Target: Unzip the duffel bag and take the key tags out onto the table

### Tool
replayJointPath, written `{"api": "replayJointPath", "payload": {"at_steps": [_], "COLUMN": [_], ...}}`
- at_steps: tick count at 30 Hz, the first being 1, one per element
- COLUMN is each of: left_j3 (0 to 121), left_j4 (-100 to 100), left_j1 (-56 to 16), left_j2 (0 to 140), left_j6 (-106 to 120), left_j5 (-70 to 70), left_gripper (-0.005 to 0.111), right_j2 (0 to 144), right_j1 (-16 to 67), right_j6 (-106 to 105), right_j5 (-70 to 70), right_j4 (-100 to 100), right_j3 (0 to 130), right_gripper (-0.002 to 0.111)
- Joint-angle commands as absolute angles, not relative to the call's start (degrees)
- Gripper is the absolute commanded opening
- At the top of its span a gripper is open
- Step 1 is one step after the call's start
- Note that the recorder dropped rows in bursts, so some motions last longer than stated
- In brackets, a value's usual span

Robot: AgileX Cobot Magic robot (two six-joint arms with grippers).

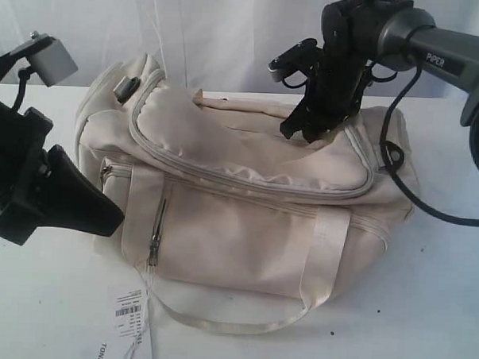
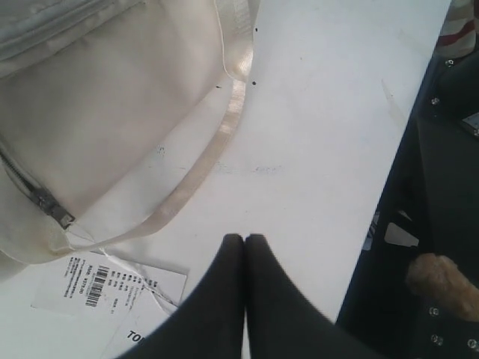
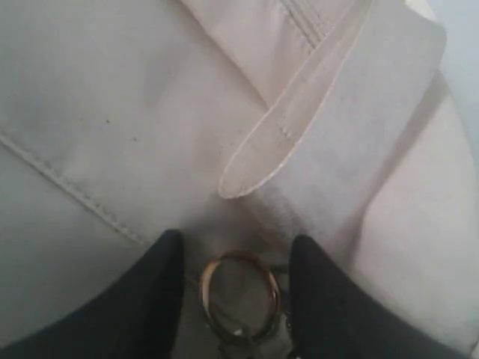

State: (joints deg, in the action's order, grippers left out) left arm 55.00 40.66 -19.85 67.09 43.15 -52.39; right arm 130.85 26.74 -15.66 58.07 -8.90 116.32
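Duffel bag (image 1: 246, 219) lies on its side on the table (image 1: 424, 315), long face toward the exterior camera, roughly centred. Cream fabric, top panel bulging and creased, edged with piping. Whether the main zip is open or shut: cannot tell from these views.

Side pocket zip pull (image 1: 153, 247) hangs down on the front face, left of centre. Webbing handle (image 1: 217, 323) loops out from the front onto the tabletop. White barcode hangtag (image 1: 130, 311) lies flat on the table just in front of the bag's left end, beside the handle loop.

Right gripper (image 1: 301, 134) is at the bag's upper right end, pointing down at the top panel. Wrist view: black fingers (image 3: 161, 284) stand moderately apart, with a gold-coloured metal ring (image 3: 204, 292) between them. A thin gap shows on each side of the ring, so it is bracketed, not pinched. A pointed fabric tab (image 3: 284, 127) lies on the bag just ahead of the fingertips.

Left gripper (image 1: 114, 220) hovers well above the table at the bag's left end, near the pocket zip. Wrist view: fingertips (image 2: 232, 250) pressed together, nothing between them, hanging over bare table close to the hangtag (image 2: 105, 280) and handle (image 2: 202, 164).
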Motion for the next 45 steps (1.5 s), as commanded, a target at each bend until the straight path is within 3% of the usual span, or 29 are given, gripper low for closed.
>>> {"api": "replayJointPath", "payload": {"at_steps": [1, 5, 18, 45], "left_j3": [55.38, 55.38, 55.38, 55.38], "left_j4": [42.17, 42.17, 42.33, 42.33], "left_j1": [-20.13, -20.13, -20.13, -20.13], "left_j2": [66.94, 66.94, 66.94, 66.94], "left_j6": [43.52, 43.52, 43.52, 43.52], "left_j5": [-53.57, -53.57, -53.70, -54.03], "left_gripper": [0.000, 0.000, 0.000, 0.000], "right_j2": [130.27, 128.45, 122.42, 116.97], "right_j1": [26.58, 26.58, 26.58, 26.58], "right_j6": [-12.84, -12.02, -9.96, -9.76], "right_j5": [58.93, 58.16, 56.62, 69.96], "right_j4": [-11.52, -12.26, -12.15, -8.83], "right_j3": [116.75, 116.88, 116.88, 116.56], "right_gripper": [0.019, 0.000, 0.000, 0.000]}}
